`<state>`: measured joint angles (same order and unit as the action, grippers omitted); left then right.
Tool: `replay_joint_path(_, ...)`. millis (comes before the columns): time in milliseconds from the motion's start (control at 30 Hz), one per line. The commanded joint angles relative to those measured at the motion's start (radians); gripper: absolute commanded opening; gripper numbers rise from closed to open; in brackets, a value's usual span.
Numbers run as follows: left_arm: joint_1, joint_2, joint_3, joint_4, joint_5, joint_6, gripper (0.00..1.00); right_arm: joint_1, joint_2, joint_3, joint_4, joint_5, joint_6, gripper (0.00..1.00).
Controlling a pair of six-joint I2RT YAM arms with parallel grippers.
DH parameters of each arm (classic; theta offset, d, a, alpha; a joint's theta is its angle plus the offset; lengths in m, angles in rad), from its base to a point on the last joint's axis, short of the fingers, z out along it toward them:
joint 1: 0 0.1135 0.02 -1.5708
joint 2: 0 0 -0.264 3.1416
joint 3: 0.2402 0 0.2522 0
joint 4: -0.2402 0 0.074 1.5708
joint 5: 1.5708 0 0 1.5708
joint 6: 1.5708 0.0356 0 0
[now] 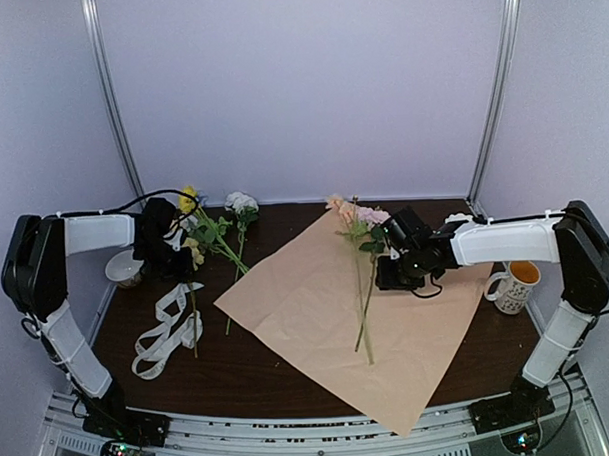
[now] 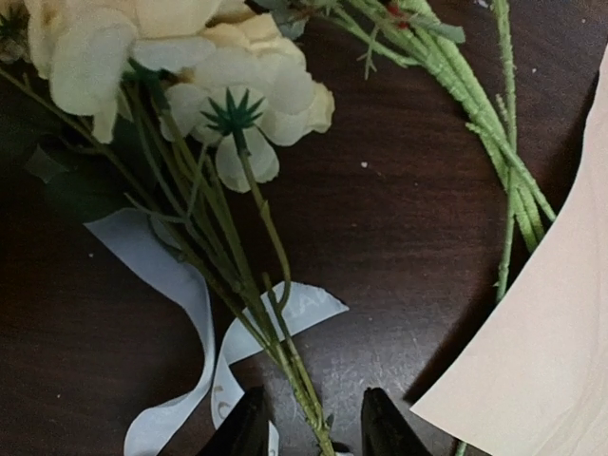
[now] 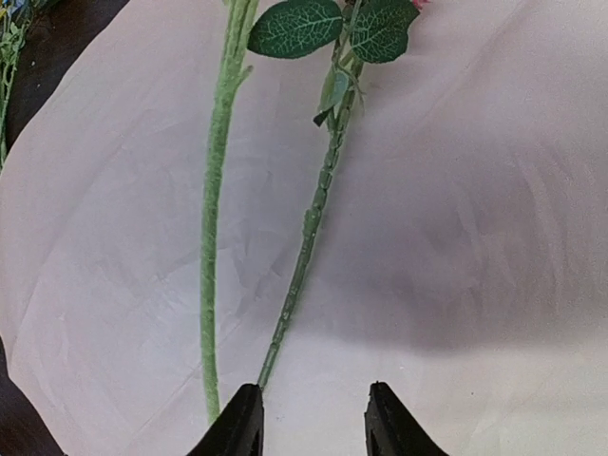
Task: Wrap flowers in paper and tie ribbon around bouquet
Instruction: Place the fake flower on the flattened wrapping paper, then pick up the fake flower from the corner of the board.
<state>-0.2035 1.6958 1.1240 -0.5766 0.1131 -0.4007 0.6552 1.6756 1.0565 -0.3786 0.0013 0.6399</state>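
Note:
The tan paper (image 1: 338, 317) lies flat on the dark table. On it lie two flowers (image 1: 364, 286) with pink blooms at the far end. My right gripper (image 1: 389, 273) hovers just right of their stems, open and empty (image 3: 313, 432); the thinner stem (image 3: 309, 237) runs on past its left finger (image 3: 237, 427). More flowers (image 1: 212, 226), yellow and white, lie left of the paper. My left gripper (image 1: 175, 255) is over them, open (image 2: 313, 432), with a thin green stem (image 2: 285, 351) between its fingers and touching neither. The cream ribbon (image 1: 168, 328) lies looped below and runs under that stem (image 2: 180, 285).
A white mug (image 1: 514, 284) with orange inside stands at the right, beside the paper's corner. A small white bowl (image 1: 124, 266) sits at the left under the left arm. The paper's near corner (image 1: 401, 425) reaches the table's front edge.

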Motion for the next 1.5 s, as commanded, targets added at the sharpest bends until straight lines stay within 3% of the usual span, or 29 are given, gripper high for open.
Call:
replay_joint_path(0, 0.010, 0.079, 0.061, 0.019, 0.022, 0.030, 0.31, 0.004, -0.050, 0.014, -0.049, 0.071, -0.029, 0.39)
replay_joint_path(233, 0.012, 0.160, 0.073, 0.022, 0.011, 0.039, 0.27, 0.017, -0.088, 0.002, -0.030, 0.065, -0.044, 0.40)
replay_joint_path(400, 0.012, 0.197, 0.079, 0.032, 0.022, 0.037, 0.16, 0.029, -0.096, 0.008, -0.029, 0.058, -0.055, 0.40)
replay_joint_path(600, 0.013, 0.153, 0.062, 0.046, 0.011, 0.024, 0.00, 0.032, -0.111, 0.006, -0.041, 0.067, -0.068, 0.40)
replay_joint_path(733, 0.012, 0.096, 0.051, 0.058, 0.012, 0.011, 0.00, 0.032, -0.122, 0.010, -0.045, 0.067, -0.070, 0.40)
replay_joint_path(1067, 0.012, -0.230, -0.040, 0.181, -0.051, -0.030, 0.00, 0.044, -0.202, 0.022, -0.052, 0.055, -0.110, 0.41)
replay_joint_path(1233, -0.008, -0.487, -0.163, 0.382, 0.017, -0.030, 0.00, 0.106, -0.281, 0.022, 0.069, -0.010, -0.182, 0.41)
replay_joint_path(1367, -0.143, -0.661, -0.240, 0.646, 0.101, -0.024, 0.00, 0.206, -0.310, 0.059, 0.254, -0.150, -0.263, 0.41)
replay_joint_path(1467, -0.288, -0.705, -0.241, 0.791, 0.182, -0.022, 0.00, 0.291, -0.272, 0.171, 0.329, -0.223, -0.328, 0.42)
